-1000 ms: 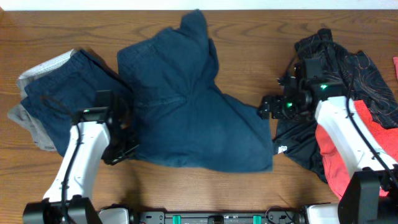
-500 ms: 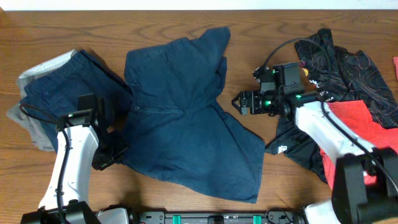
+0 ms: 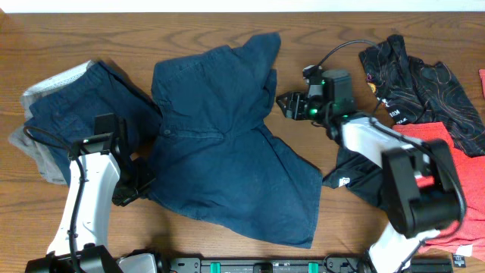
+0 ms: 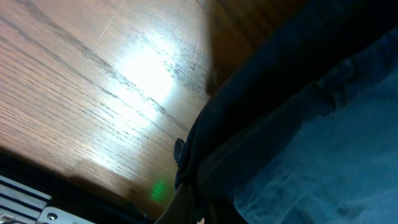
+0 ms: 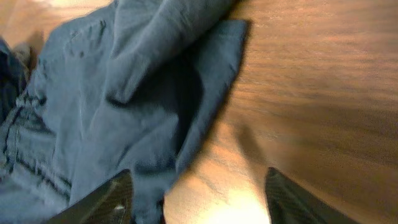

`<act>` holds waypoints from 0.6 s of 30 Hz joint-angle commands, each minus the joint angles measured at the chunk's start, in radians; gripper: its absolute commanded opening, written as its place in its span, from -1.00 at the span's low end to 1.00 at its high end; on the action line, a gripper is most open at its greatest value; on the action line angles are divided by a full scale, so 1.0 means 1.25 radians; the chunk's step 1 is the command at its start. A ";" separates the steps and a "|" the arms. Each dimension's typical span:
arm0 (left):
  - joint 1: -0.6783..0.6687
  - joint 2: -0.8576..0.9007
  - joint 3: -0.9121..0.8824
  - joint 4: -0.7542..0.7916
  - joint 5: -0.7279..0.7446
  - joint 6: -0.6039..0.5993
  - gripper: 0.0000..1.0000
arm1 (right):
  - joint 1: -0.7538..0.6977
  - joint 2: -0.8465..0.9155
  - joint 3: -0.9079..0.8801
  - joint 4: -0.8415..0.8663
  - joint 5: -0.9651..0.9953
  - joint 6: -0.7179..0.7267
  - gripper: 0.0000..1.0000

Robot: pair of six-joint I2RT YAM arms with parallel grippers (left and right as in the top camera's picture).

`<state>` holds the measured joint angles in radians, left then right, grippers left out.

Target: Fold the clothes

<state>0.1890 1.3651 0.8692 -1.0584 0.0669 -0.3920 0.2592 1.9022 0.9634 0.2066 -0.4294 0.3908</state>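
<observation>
Navy shorts: my right claw is gaping empty beside the hem I should pinch squarely; left claw, shut at the lower left edge.

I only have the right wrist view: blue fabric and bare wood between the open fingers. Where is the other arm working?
Observer: Overhead, the left gripper sits at the lower left edge of the navy shorts.
Operator: Anything else lying left of it?
Observer: A navy and grey stack lies at the far left.
Operator: And on the right?
Observer: A black patterned garment and a red one lie there.
</observation>
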 commanded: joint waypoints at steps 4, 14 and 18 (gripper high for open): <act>0.005 -0.005 0.015 0.001 -0.018 0.002 -0.88 | 0.048 0.127 0.055 0.038 0.016 0.100 0.25; 0.005 -0.005 0.015 0.002 -0.018 0.002 -0.88 | 0.048 0.224 0.173 0.015 0.045 0.136 0.14; 0.005 -0.005 0.015 0.005 -0.018 0.002 -0.88 | 0.026 0.224 0.175 0.002 0.045 0.136 0.15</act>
<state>0.1894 1.3651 0.8692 -1.0538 0.0669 -0.3920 0.3172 2.1448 1.1831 0.2356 -0.4198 0.5404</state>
